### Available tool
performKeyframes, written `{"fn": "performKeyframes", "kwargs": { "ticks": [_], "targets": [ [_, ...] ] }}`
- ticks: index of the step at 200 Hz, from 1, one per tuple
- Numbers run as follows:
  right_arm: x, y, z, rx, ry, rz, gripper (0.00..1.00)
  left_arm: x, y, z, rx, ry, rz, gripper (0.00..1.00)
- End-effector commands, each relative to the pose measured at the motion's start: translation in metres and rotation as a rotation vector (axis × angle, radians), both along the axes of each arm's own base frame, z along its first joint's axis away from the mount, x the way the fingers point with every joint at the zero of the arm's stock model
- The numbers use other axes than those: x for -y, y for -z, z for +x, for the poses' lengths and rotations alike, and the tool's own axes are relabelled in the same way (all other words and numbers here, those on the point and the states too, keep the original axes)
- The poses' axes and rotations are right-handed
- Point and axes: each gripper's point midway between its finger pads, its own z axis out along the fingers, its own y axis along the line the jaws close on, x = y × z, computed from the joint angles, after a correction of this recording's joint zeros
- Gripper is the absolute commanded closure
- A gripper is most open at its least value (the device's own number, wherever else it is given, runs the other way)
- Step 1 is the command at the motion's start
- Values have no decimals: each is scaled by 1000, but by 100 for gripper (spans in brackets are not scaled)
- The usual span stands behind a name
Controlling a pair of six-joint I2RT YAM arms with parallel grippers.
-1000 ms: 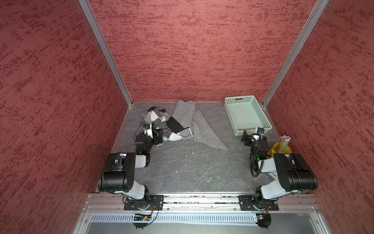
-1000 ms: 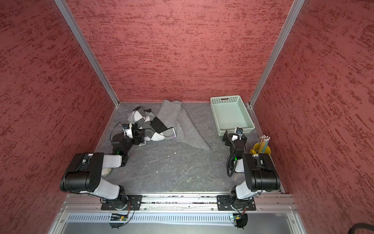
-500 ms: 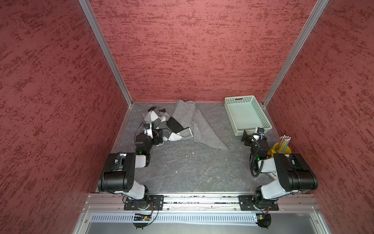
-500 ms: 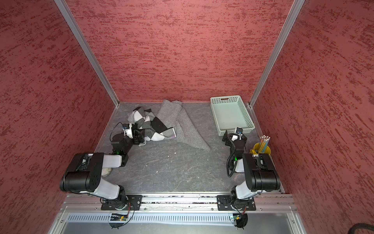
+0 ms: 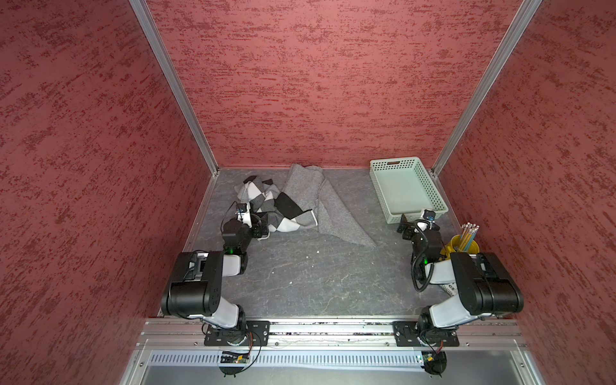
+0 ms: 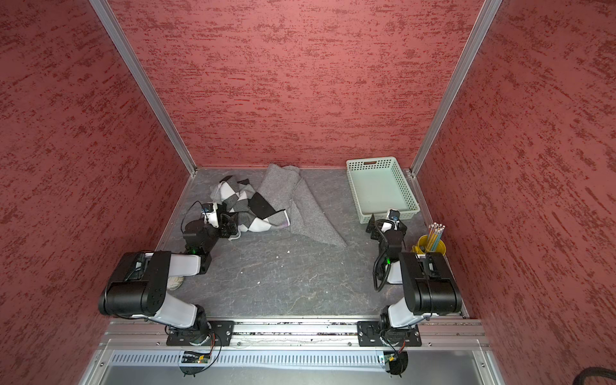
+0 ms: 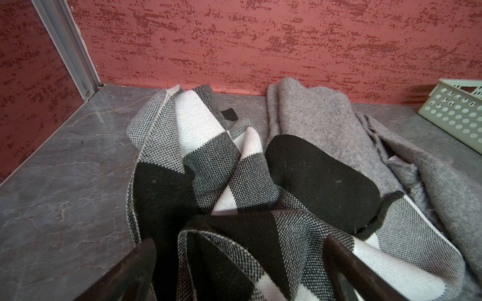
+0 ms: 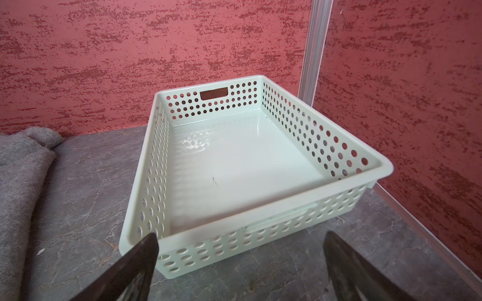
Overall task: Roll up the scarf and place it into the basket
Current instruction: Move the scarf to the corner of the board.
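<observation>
The scarf (image 5: 276, 210) (image 6: 250, 206) is a black, white and grey checked knit lying crumpled at the back left of the table. My left gripper (image 5: 263, 228) (image 6: 230, 226) is open at its near end. In the left wrist view a fold of the scarf (image 7: 234, 182) lies between the spread fingers of the left gripper (image 7: 241, 260), untouched by either. The pale mint-green basket (image 5: 405, 193) (image 6: 380, 190) (image 8: 234, 166) stands empty at the back right. My right gripper (image 5: 416, 226) (image 6: 386, 225) (image 8: 240, 260) is open just short of the basket's near wall, holding nothing.
A plain grey felt cloth (image 5: 320, 200) (image 6: 293, 196) (image 7: 326, 125) (image 8: 18, 169) lies under and beside the scarf, reaching toward the table's middle. A yellow pencil cup (image 5: 463, 246) (image 6: 430, 245) stands by the right arm. Red walls close off three sides.
</observation>
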Motion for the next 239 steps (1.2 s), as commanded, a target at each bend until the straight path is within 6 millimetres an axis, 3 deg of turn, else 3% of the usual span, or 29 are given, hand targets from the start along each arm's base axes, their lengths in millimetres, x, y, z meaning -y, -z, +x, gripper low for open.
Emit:
{"fn": "performKeyframes", "kwargs": {
  "ticks": [1,59,90,120,142,161,204,239],
  "targets": [
    [3,-14,5,50,6,-7,1,-3,-6,6,22,7,1,1],
    [5,-32,-13,121,21,-10,1,-10,-38,-6,59,-24,-14,1],
    [11,-54,-23,158,62,6,1,-16,-70,-14,91,-75,-39,1],
    [19,-62,-32,114,122,88,1,-21,-98,-19,103,-140,-140,0],
    [14,-66,-32,35,99,132,1,-25,-100,-20,31,-208,-279,1],
    [5,-68,-30,-23,61,174,1,-15,-90,-12,-93,-214,-366,1],
    [-24,-65,-28,-177,14,211,1,23,-45,6,-361,-263,-385,1],
    [-66,-64,-27,-260,-63,205,1,4,3,11,-498,-411,-513,1]
  ]
}}
